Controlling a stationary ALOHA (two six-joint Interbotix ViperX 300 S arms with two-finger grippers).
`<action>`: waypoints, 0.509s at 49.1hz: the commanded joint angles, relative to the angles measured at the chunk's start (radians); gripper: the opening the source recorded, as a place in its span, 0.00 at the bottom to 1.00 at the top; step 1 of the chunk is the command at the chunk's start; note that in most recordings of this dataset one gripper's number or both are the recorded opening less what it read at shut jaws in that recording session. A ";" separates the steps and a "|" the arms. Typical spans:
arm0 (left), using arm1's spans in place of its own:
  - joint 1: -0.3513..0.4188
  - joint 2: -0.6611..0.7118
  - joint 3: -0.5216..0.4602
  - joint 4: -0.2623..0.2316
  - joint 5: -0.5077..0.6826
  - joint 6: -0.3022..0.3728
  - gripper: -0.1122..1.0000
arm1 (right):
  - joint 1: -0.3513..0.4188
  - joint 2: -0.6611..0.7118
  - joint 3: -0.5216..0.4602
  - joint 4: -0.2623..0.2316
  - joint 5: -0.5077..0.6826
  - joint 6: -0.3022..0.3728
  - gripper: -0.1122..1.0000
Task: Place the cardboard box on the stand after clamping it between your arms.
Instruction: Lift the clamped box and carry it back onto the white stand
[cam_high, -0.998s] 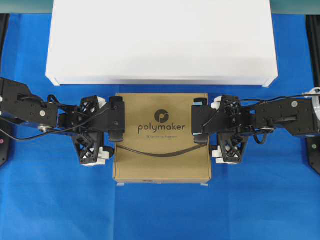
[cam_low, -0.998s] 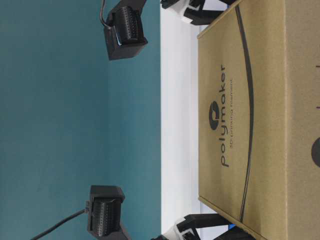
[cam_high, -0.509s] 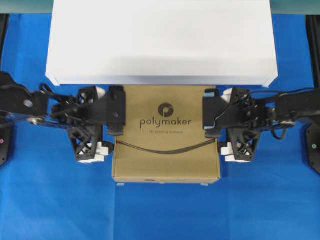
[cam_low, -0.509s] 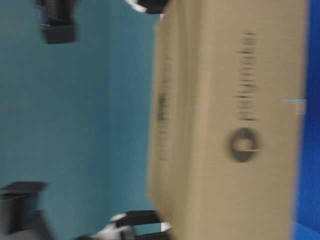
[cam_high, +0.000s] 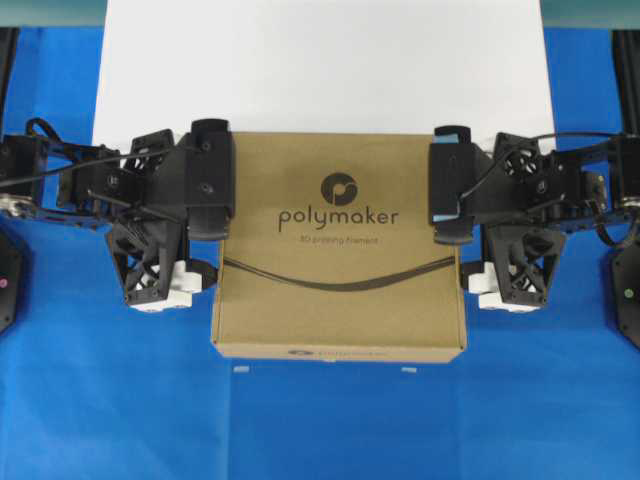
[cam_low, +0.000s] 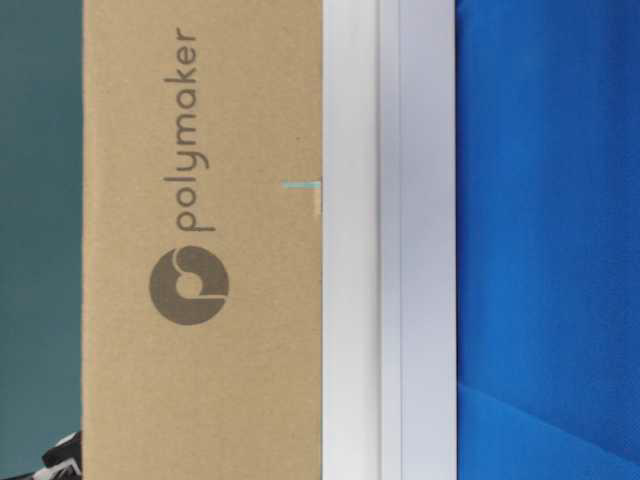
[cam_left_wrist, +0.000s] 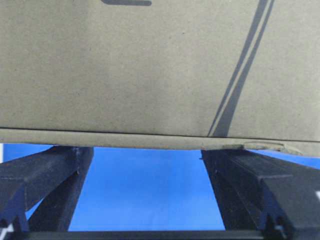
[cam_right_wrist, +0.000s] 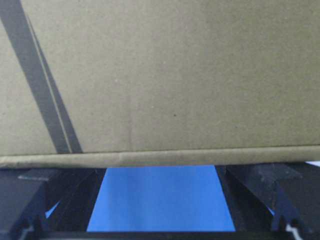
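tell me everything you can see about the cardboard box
The cardboard box is flat, square and plain brown, printed "polymaker" with a dark round logo and a curved dark line across its top. It lies level, clamped between the left gripper and the right gripper, which press on its opposite sides. Its far edge overlaps the white stand; the wrist views show blue cloth beneath its lower edge.

The flat brown cardboard box (cam_high: 338, 260) fills the gap between both black lattice grippers, left (cam_high: 165, 255) and right (cam_high: 505, 260). Behind it the wide white stand (cam_high: 320, 60) sits lower. Blue-clothed desk (cam_high: 320, 420) in front lies open, as do the outer edges.
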 joint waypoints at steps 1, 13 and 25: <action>0.018 -0.006 -0.094 0.002 -0.043 -0.009 0.87 | -0.002 0.006 -0.087 0.017 -0.057 0.003 0.99; 0.051 0.011 -0.110 0.002 -0.041 -0.006 0.86 | -0.023 0.026 -0.087 0.015 -0.104 -0.021 0.99; 0.094 0.043 -0.147 0.002 -0.041 -0.002 0.86 | -0.069 0.058 -0.121 0.028 -0.123 -0.100 0.99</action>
